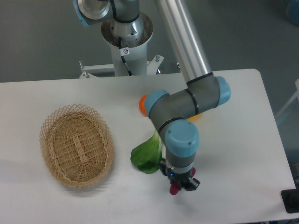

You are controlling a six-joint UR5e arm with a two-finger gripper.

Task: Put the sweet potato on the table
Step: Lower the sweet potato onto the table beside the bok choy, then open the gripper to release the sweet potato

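Note:
The magenta sweet potato [175,189] hangs crosswise between the fingers of my gripper [178,186], which is shut on it. Both its ends show, on either side of the black fingers. It is just above the white table [233,163], near the front edge, right of the green leafy vegetable [148,155]. Whether the sweet potato touches the table cannot be told.
A woven wicker basket [77,145] lies at the left. My arm covers most of an orange [143,101] and a yellow vegetable [195,116] behind the gripper. The robot base [126,37] stands at the back.

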